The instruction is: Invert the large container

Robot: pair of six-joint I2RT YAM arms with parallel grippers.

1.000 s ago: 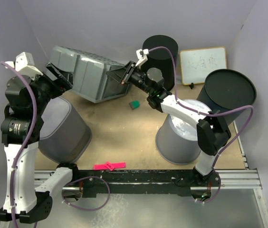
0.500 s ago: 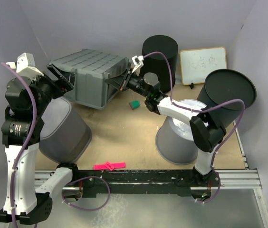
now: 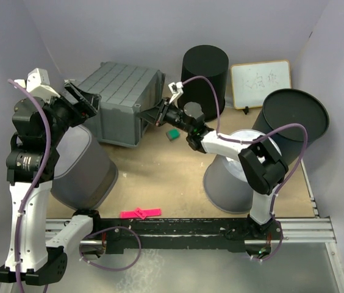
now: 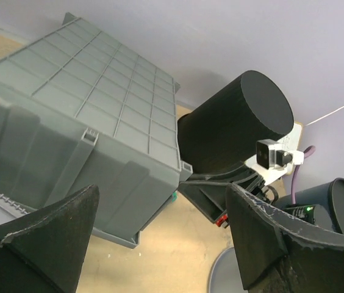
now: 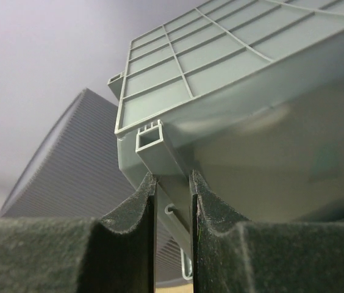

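Observation:
The large grey container stands at the back left with its gridded bottom facing up, slightly tilted. It also shows in the left wrist view and the right wrist view. My right gripper is shut on the container's rim at its right corner; the rim sits between the pads. My left gripper is at the container's left side, open and holding nothing. The right gripper also shows in the left wrist view.
A black cylinder stands just right of the container. A whiteboard and a black bin are at the back right. An upturned grey bin and a grey bin flank the middle. A green block and pink piece lie on the table.
The container has rolled from lying on its side to bottom-up. My right gripper moved down with the rim in it. The left gripper shifted slightly right.

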